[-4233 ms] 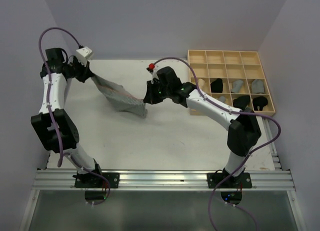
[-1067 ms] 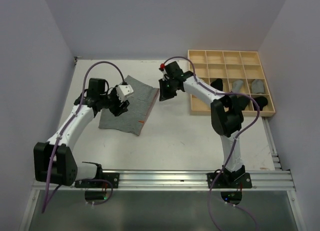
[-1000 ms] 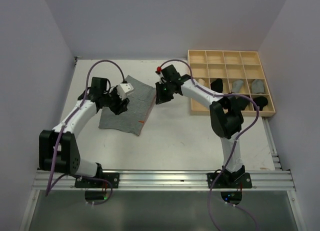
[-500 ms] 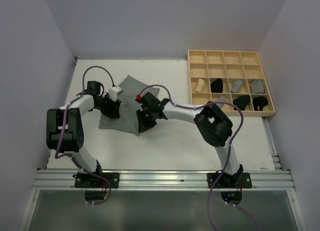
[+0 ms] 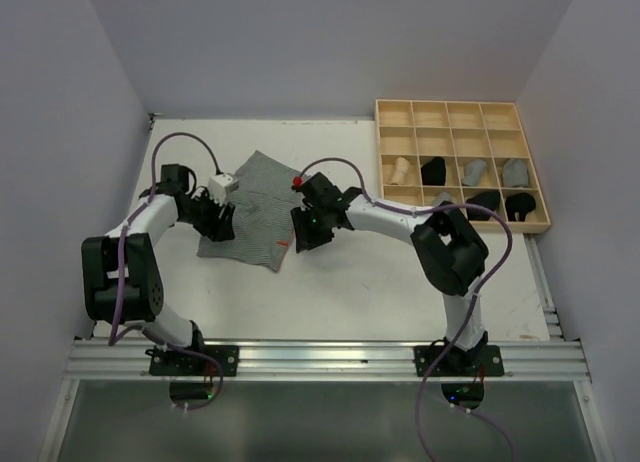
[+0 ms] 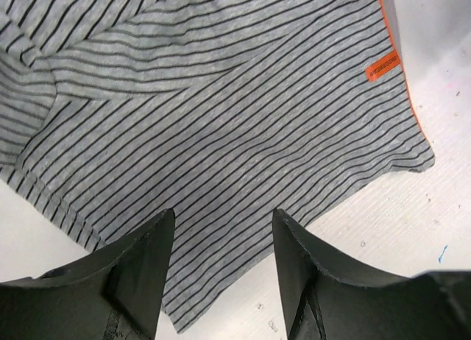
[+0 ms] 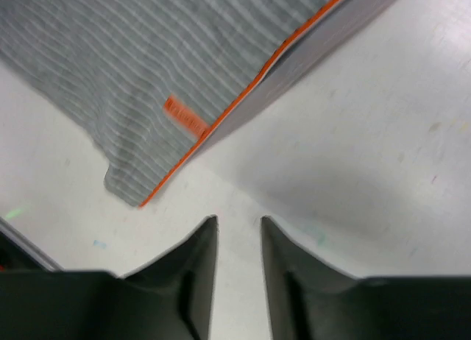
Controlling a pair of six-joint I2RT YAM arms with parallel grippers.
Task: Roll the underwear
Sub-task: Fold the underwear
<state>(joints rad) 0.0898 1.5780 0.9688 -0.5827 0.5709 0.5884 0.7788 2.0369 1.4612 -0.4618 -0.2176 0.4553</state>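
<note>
White arms (image 5: 385,219) with black joints, purple cables (image 5: 185,138); left hand (image 6: 222,218) black, wedge-fingered; red knob (image 5: 298,183) on the right wrist

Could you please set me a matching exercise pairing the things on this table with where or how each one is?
1. striped underwear
2. left gripper
3. right gripper
4. wooden tray

A. over bare tabletop beside the orange hem
B. far right, pale wood
C. spread flat
D. above striped cloth, jaws apart

Pairs: 1-C; 2-D; 3-A; 4-B
</note>
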